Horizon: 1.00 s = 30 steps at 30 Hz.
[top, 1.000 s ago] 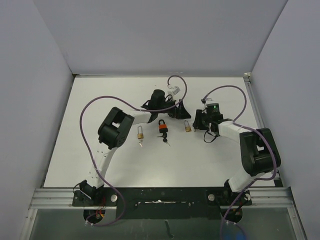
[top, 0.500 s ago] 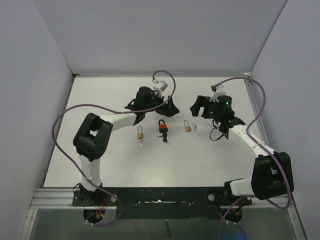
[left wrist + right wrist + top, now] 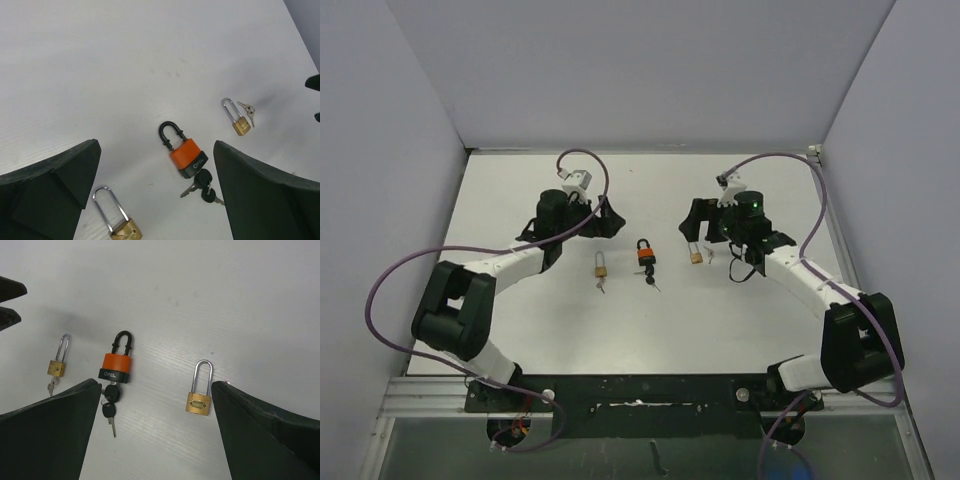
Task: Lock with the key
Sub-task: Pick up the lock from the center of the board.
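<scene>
left gripper point(image 3: 155, 145): fingers point(image 3: 50, 195) spread as wide as they go, gripping nothing, a padlock on the table ahead in the gap
right gripper point(image 3: 155, 385): same; fingers point(image 3: 270, 435) wide apart, gripping nothing
surface: flat white table point(image 3: 620, 335); three locks lie flat on it, apart from each other, neither gripper touching any
task lock: black-shackled, black-based orange padlock point(image 3: 187, 157)
lock vs left fingers: ahead of them, inside the gap, nearer the finger at the right of that wrist view
lock vs right fingers: just past the tip of the finger at the left of that wrist view
shackle: cannot tell if latched
task key: bunch of black-headed metal keys point(image 3: 202, 186) at the padlock's base, just beside the inner edge of the left gripper's right-of-view finger; top key butts against the base, cannot tell if it sits in the keyhole
other lock 1: small long-shackled brass padlock A point(image 3: 58, 362), beyond the right gripper's left-of-view finger; in the left wrist view it lies just beside the left-of-view finger, body cut by the frame edge
its key: small silver key point(image 3: 51, 386) at its base
other lock 2: long-shackled brass padlock B point(image 3: 201, 397), inside the right gripper's gap, near the right-of-view finger
its keys: pair of small silver keys point(image 3: 247, 110) just beside it
</scene>
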### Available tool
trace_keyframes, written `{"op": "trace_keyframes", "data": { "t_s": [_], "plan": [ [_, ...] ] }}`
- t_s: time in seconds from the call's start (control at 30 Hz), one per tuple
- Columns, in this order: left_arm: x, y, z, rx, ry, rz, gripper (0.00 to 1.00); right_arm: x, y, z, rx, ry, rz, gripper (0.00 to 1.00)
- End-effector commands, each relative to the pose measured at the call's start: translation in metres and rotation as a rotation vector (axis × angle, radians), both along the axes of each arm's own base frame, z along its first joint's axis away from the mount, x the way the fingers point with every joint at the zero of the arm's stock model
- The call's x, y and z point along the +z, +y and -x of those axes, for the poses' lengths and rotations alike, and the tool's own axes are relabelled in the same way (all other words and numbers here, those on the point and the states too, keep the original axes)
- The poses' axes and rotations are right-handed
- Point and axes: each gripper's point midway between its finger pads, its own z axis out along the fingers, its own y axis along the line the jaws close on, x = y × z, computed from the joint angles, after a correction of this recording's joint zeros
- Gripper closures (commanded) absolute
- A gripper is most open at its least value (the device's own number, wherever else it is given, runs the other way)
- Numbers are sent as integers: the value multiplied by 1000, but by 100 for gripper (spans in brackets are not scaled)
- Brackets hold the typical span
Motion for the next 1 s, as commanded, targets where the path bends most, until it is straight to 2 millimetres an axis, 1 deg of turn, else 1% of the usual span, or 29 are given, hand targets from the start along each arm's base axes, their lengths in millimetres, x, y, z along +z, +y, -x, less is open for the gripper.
{"op": "trace_keyframes", "data": {
  "t_s": [0.0, 0.1, 0.2, 0.3, 0.37, 0.47, 0.57, 0.67, 0.8, 0.97],
  "plan": [
    [33, 32, -2, 113, -59, 10, 2, 31, 28, -6, 85, -96, 72, 2],
    [30, 43, 4, 127, -34, -40, 2, 20, 47, -6, 104, -85, 132, 2],
    [30, 48, 10, 126, -23, -49, 2, 5, 65, -6, 125, -66, 197, 2],
    [31, 51, 13, 120, -22, -24, 2, -6, 85, -8, 166, -45, 249, 0],
    [32, 54, 14, 119, -13, 6, 2, -16, 99, -5, 195, -34, 301, 1],
    [34, 62, 14, 119, 9, 80, 2, -30, 114, -2, 222, -31, 391, 1],
    [33, 73, 18, 94, 23, 180, 2, -42, 123, -2, 228, -17, 429, 1],
    [31, 85, 19, 127, 18, 230, 2, -53, 128, -3, 233, 6, 424, 1],
    [23, 98, 17, 184, 60, 161, 2, -68, 131, -3, 235, 42, 426, 1],
    [24, 108, 18, 252, 29, 37, 2, -88, 132, -1, 230, 89, 430, 3]
  ]
}}
